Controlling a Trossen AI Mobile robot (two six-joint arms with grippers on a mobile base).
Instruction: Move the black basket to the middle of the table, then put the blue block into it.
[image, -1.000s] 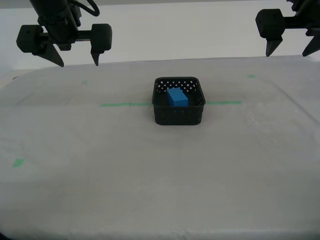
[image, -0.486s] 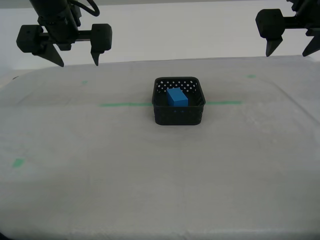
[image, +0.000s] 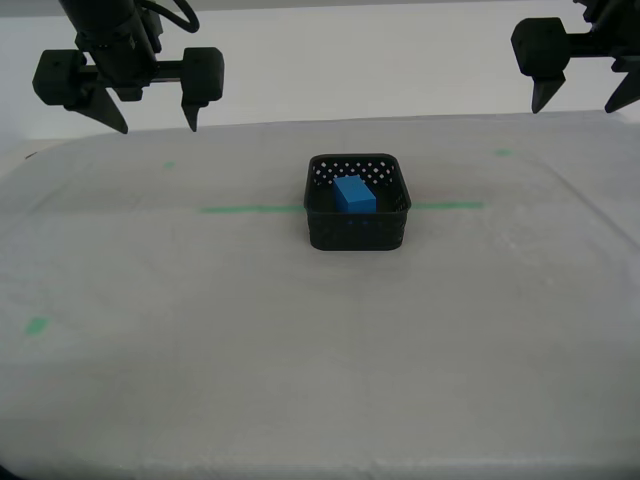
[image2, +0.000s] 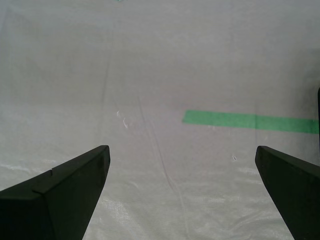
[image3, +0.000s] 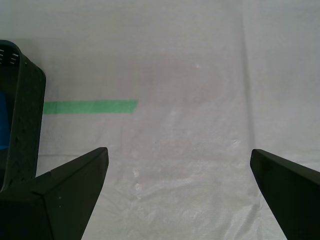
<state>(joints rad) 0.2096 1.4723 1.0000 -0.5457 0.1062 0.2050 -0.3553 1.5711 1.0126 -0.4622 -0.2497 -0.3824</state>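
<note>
Nothing moved; blue block (image: 354, 193) inside black basket (image: 357, 230).

Looking down past my second hand (image2: 182, 195), its two dark, wedge-shaped fingers (image2: 60, 195) are spread wide apart with nothing between them. Below lies the whitish-grey cloth-covered tabletop (image2: 150, 75), lightly creased, with a faint fold line running between the fingers. A strip of thin green tape (image2: 250, 120) lies flat on the cloth, and a sliver of something dark shows at the picture's edge just beyond the tape's far end.
</note>
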